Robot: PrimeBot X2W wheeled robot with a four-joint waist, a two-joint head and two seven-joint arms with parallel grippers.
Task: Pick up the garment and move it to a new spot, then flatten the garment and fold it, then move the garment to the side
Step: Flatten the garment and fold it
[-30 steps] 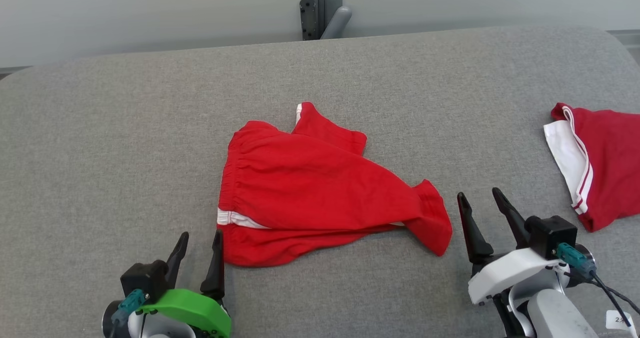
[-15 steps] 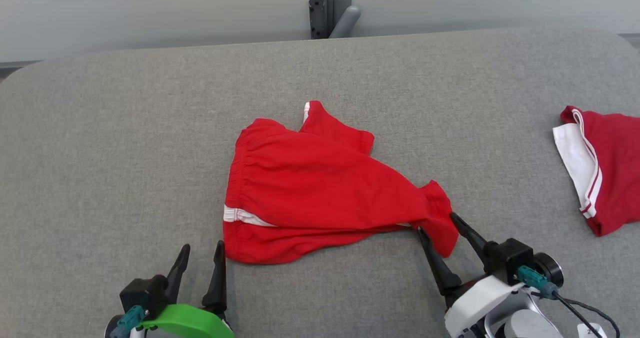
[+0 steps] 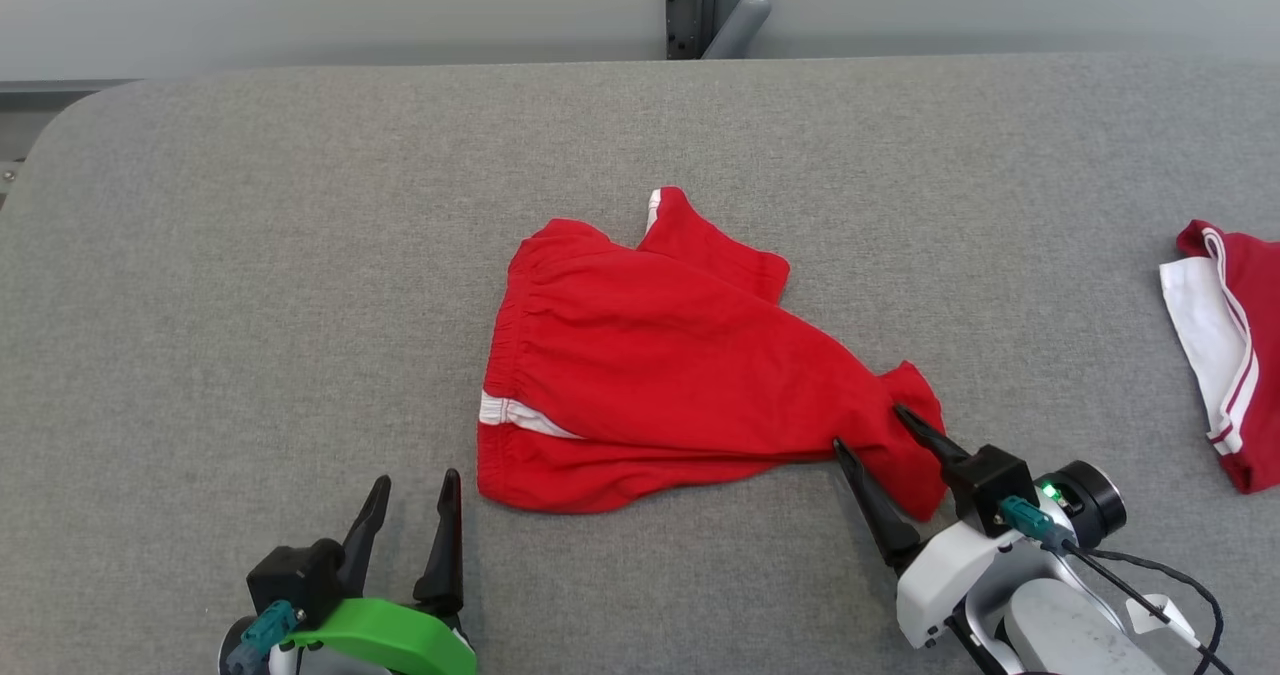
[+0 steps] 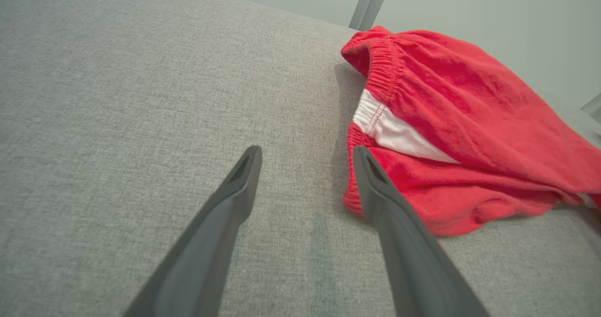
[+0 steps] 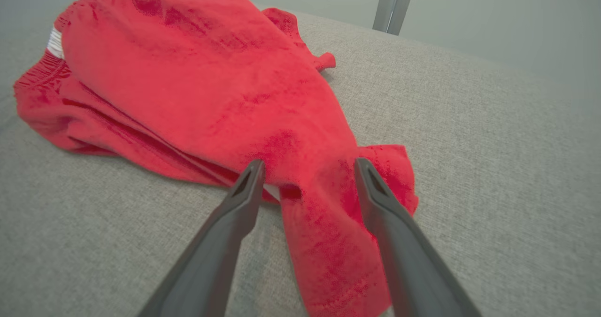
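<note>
**Desk:** What carries the scene?

**Photographer:** A grey, cloth-covered counter (image 3: pixel 250 255), spreading out ahead of both pairs of fingers.

**Desk:** And the task's thing?

**Photographer:** The red garment (image 3: pixel 650 355) lies loosely bunched on the counter, between the two pairs of fingers and just beyond their tips. Its gathered waistband (image 4: pixel 382 61) faces the left fingers (image 3: pixel 447 535). A narrow tail (image 5: pixel 328 223) of cloth trails toward the right fingers (image 3: pixel 870 505).

**Desk:** Anything else?

**Photographer:** A second red garment (image 3: pixel 1235 355) with a white panel lies well out to the right of the right fingers, cut off by the frame. A grey post (image 3: pixel 715 5) stands far beyond all the fingertips, at the counter's back edge.

**Desk:** The fingers themselves?

**Photographer:** The right fingers are spread and straddle the tail, one on either side, with the cloth between them unpinched. The left fingers are also spread, over bare counter, gripping nothing. The garment's near corner, with its white stripe (image 4: pixel 399 136), sits just beside their right-hand tip.
</note>
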